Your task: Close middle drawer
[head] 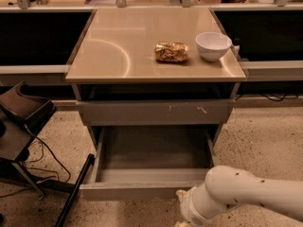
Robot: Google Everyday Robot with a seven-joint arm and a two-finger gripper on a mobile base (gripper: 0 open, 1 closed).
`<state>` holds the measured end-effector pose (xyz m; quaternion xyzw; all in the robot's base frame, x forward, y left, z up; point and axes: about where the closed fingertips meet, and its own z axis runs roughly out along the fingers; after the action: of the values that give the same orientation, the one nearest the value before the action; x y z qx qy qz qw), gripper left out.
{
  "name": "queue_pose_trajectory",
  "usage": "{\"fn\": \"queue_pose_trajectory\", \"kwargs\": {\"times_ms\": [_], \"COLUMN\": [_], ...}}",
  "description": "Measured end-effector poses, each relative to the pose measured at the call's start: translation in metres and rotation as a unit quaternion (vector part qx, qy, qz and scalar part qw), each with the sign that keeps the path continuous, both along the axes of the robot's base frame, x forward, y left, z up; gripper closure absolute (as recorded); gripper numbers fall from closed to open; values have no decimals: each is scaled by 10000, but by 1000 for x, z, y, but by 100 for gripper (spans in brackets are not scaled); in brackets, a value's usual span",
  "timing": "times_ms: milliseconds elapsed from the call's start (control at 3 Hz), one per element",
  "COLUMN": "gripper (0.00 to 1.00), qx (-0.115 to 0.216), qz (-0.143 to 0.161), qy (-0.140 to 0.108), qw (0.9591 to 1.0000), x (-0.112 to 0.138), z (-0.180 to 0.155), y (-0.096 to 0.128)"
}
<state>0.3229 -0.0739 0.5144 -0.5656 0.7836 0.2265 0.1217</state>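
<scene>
Starting left, you see the middle drawer [142, 191] pulled far out, below the scratched drawer front [156, 112]. It looks like hard, smooth metal and should slide. It has no handle, so push its flat front. No words show. At the right, the gripper [182, 210] sits low by that front; you cannot tell its grip.

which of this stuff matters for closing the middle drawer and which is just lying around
For the job:
- middle drawer, pulled out, grey inside showing
- gripper, low, by the right end of the drawer's front

Just lying about:
- white bowl on the tabletop
- crinkled snack bag beside the bowl
- scratched drawer front above the open drawer
- dark chair at the left
</scene>
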Motion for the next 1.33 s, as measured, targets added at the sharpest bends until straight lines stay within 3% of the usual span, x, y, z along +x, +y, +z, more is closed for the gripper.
{"fn": "queue_pose_trajectory", "kwargs": {"times_ms": [333, 667, 1000, 1333], "gripper": [0, 0, 0, 0], "qx": [272, 263, 141, 95], "qz": [-106, -389, -1037, -1236], "qy": [353, 501, 395, 346], "qw": [9989, 9976, 9937, 9917], "x": [-8, 13, 57, 75], "z": [-61, -103, -116, -116], "y": [13, 7, -25, -37]}}
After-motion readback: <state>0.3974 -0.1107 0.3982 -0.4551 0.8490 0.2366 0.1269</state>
